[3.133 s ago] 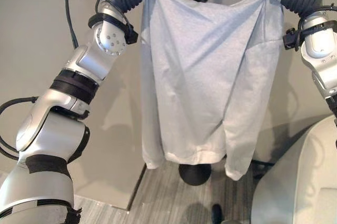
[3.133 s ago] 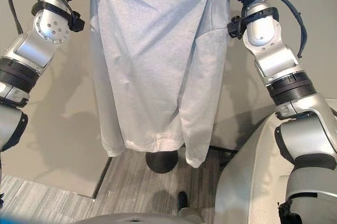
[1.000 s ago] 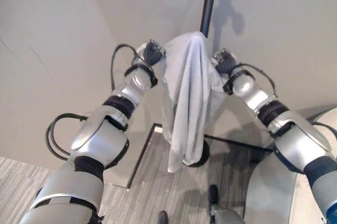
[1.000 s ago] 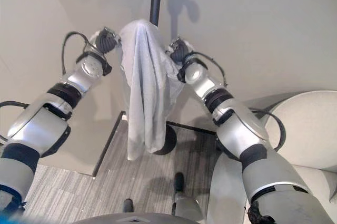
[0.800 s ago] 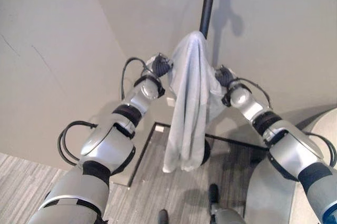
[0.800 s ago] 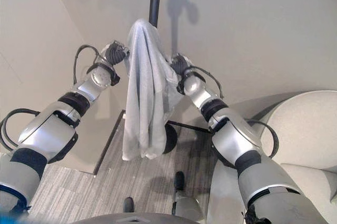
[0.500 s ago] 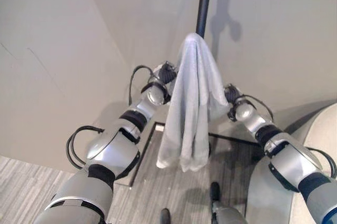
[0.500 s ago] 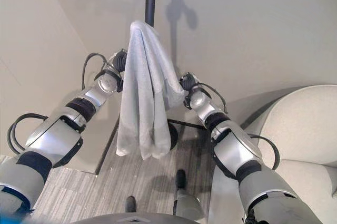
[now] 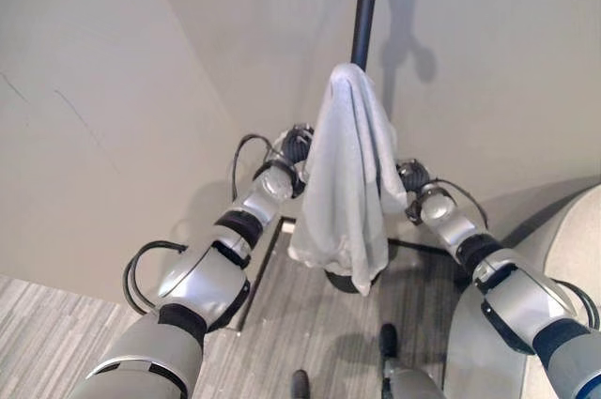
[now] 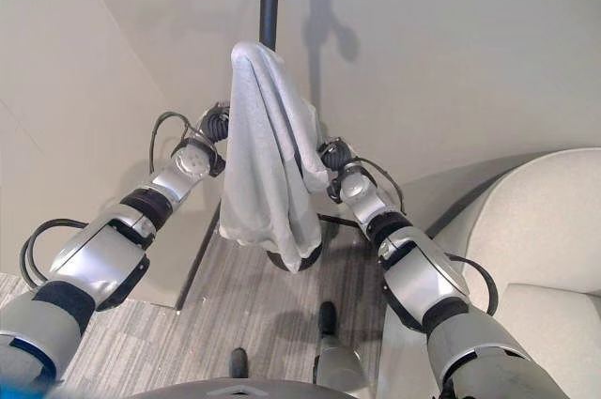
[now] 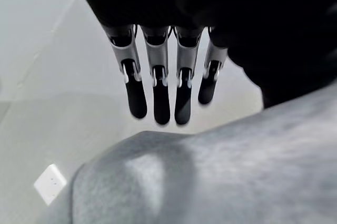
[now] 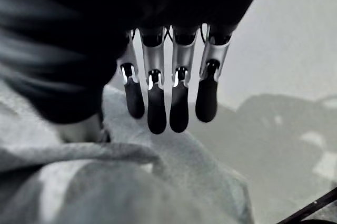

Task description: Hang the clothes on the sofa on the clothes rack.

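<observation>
The pale grey long-sleeved top (image 9: pixel 346 183) hangs bunched over a peg of the black pole clothes rack (image 9: pixel 366 0), its hem dangling just above the rack's round base. It looks caught by a narrow fold, so it could slide off if brushed. The left hand (image 11: pixel 158 76) has its fingers straight and spread, clear of the cloth; the right hand (image 12: pixel 168 81) likewise holds nothing, fingers extended beside the fabric. Either wrist, close against the garment, could drag it loose in pulling away. The cream upholstered sofa (image 10: pixel 535 249) sits to the right.
</observation>
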